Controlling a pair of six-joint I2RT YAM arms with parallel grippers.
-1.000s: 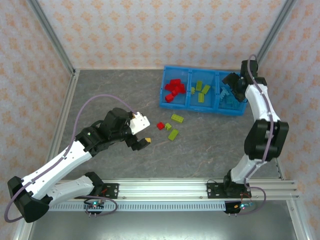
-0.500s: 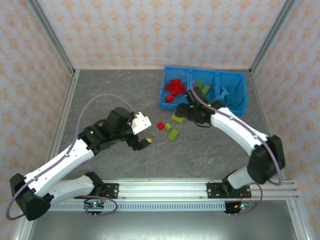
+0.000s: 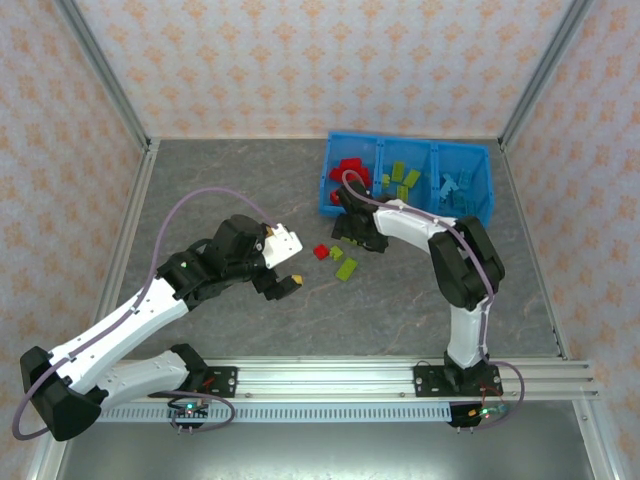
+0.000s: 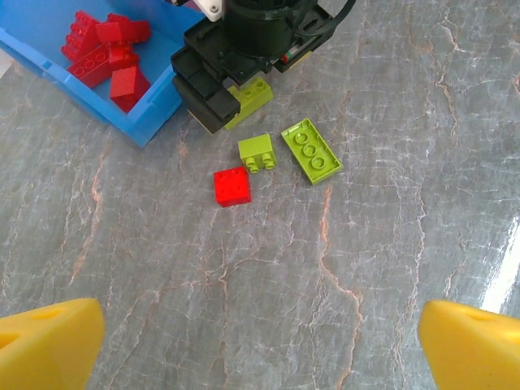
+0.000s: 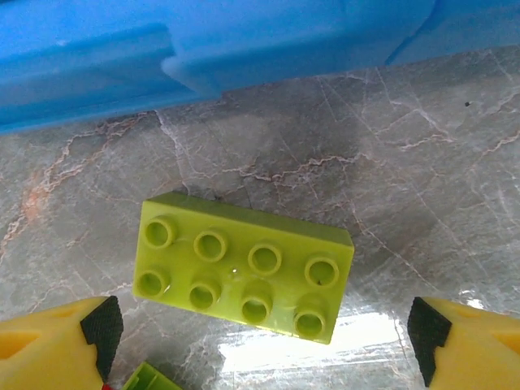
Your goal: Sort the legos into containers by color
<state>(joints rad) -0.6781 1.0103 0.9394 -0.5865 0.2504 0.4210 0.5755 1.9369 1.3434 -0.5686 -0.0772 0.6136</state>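
Observation:
The containers are three compartments of one blue bin (image 3: 410, 141): red legos (image 3: 347, 176) on the left, yellow-green ones (image 3: 403, 180) in the middle, light blue ones (image 3: 458, 188) on the right. In front of the bin, my right gripper (image 3: 351, 233) is open, its fingertips (image 5: 58, 340) either side of a yellow-green eight-stud brick (image 5: 244, 268) lying on the table, without touching it. A red brick (image 4: 232, 186), a small green brick (image 4: 257, 152) and a flat green plate (image 4: 311, 151) lie close by. My left gripper (image 3: 286, 282) is open and empty, short of these.
The bin's front wall (image 5: 203, 49) stands just beyond the eight-stud brick. The right gripper's black body (image 4: 231, 77) is beside the bin's corner (image 4: 150, 122). Patterned walls and metal posts enclose the grey marble table (image 3: 230, 190), with a rail along its near edge.
The right arm swung from over the bin's right compartment to the loose bricks in front of the bin and now straddles the eight-stud brick. The left arm has stayed put.

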